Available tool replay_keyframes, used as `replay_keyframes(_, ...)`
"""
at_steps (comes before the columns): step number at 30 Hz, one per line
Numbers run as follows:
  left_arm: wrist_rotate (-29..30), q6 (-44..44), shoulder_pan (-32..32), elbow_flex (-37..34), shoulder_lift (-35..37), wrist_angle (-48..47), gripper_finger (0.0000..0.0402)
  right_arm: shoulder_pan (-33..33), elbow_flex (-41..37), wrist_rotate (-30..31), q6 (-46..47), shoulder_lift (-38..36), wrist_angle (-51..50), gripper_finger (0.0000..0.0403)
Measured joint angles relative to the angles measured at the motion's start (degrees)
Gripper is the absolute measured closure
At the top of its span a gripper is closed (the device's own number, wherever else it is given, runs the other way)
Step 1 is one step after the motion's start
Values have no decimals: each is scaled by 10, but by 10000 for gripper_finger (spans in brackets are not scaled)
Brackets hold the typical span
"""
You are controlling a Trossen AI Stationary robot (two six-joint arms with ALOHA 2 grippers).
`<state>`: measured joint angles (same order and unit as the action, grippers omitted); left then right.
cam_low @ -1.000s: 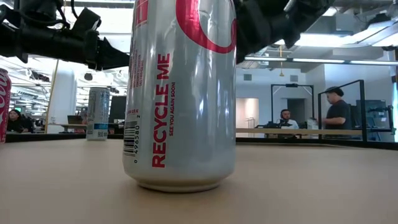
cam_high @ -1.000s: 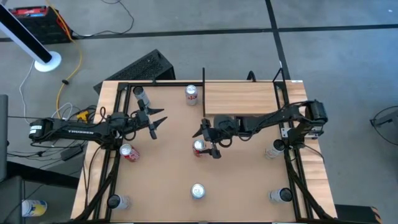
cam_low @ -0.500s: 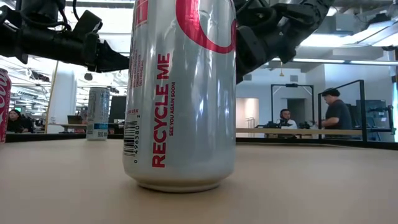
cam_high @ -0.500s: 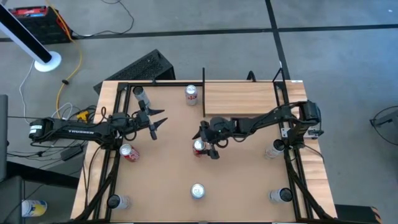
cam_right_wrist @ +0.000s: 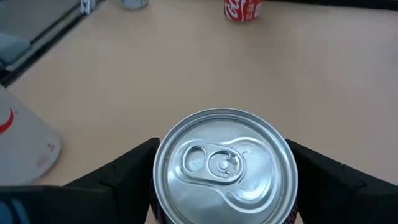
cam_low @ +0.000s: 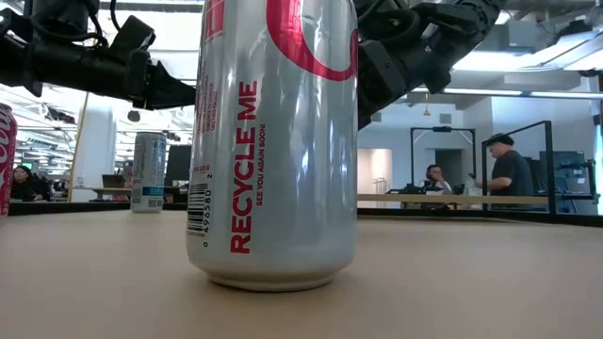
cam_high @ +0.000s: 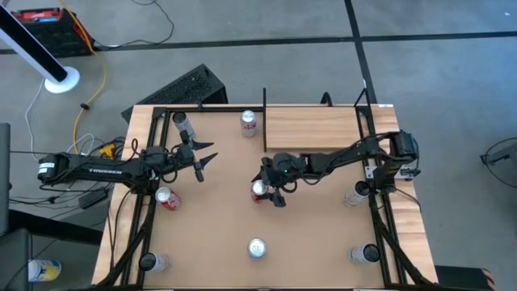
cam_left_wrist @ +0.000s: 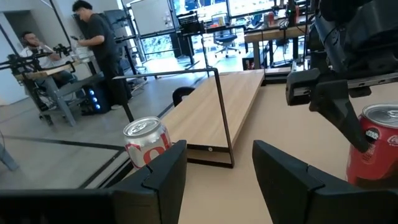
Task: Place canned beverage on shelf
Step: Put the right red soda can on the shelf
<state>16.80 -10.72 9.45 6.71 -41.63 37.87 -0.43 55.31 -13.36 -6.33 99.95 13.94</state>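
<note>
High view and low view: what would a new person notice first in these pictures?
First, the huge silver can filling the low view, standing upright near the table's front edge. Next, the right gripper at the table's middle, its fingers on both sides of a red can. Behind it lies the pale wooden shelf.

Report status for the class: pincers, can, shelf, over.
Right pincer straddles red can at table centre, fingers either side. Left pincer open, empty, hovering left. Shelf bare; no obstruction seen between can and shelf.
</note>
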Motion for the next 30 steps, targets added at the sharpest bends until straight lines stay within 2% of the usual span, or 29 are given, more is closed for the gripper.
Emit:
replay_keyframes(3, 0, 0, 0, 0, 0, 0, 230, 0, -1, 2, -15, -33, -34, 76)
replay_keyframes(9, 0, 1, 0, 0, 0, 5, 230, -16, -1, -1, -59, -150, -140, 76)
replay_keyframes(16, 0, 9, 0, 0, 0, 7, 230, -105, -1, 11, -79, -245, -219, 76)
replay_keyframes(19, 0, 9, 0, 0, 0, 8, 230, -157, -1, 12, -94, -243, -213, 76)
replay_keyframes(23, 0, 9, 0, 0, 0, 8, 230, -232, -1, 7, -101, -206, -196, 76)
replay_keyframes(27, 0, 10, 0, -1, 0, 9, 230, -292, -1, -1, -100, -162, -136, 76)
replay_keyframes(30, 0, 9, 0, -1, 0, 9, 230, -320, 3, -32, -112, -136, -115, 76)
